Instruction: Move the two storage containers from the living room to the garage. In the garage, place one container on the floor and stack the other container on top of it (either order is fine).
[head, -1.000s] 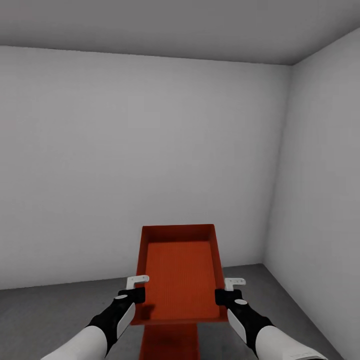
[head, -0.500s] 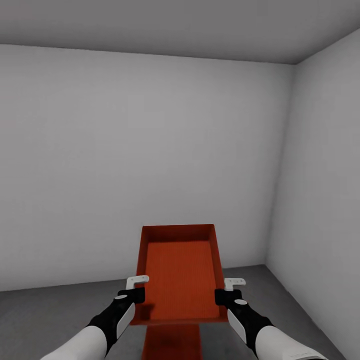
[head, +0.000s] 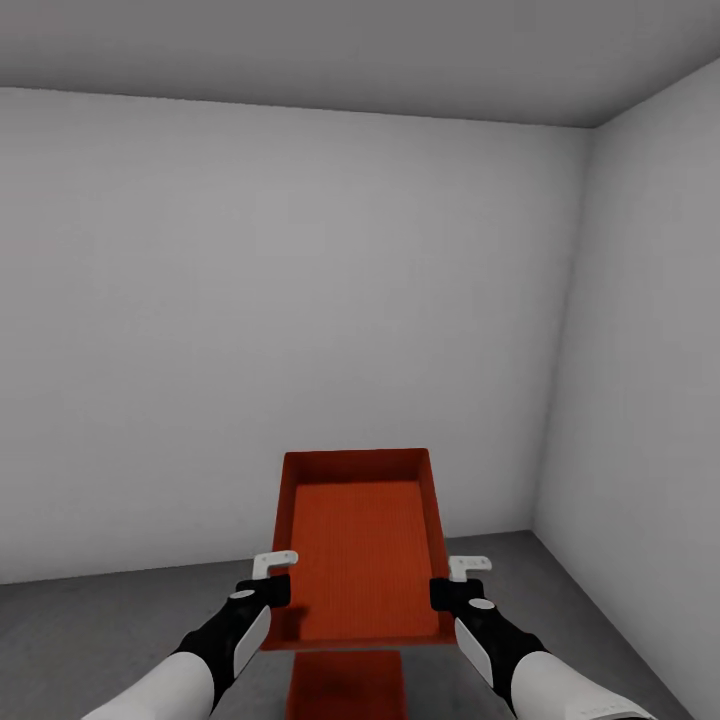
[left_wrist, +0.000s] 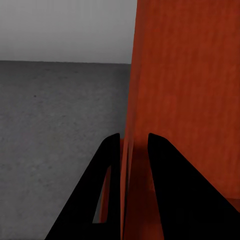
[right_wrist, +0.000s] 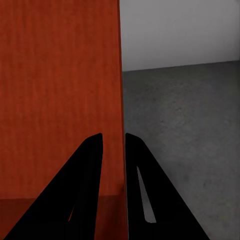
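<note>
I hold one orange-red storage container (head: 360, 545) level in front of me, its ribbed inside facing up. My left gripper (head: 275, 590) is shut on its left wall and my right gripper (head: 447, 590) on its right wall. The left wrist view has that wall (left_wrist: 127, 125) pinched between the black fingers (left_wrist: 107, 170). In the right wrist view the wall (right_wrist: 120, 100) sits between the fingers (right_wrist: 90, 170) the same way. Below the held container, part of the second storage container (head: 345, 688) shows low down on the garage's dark grey floor (head: 100, 630).
A plain white wall (head: 280, 330) stands ahead and another white wall (head: 650, 400) closes the right side, meeting in a corner. Bare grey floor (left_wrist: 50, 125) spreads to the left and bare floor (right_wrist: 190, 125) to the right of the containers.
The whole view has shifted very slightly, so the camera moved. The held container and both grippers keep their places relative to each other.
</note>
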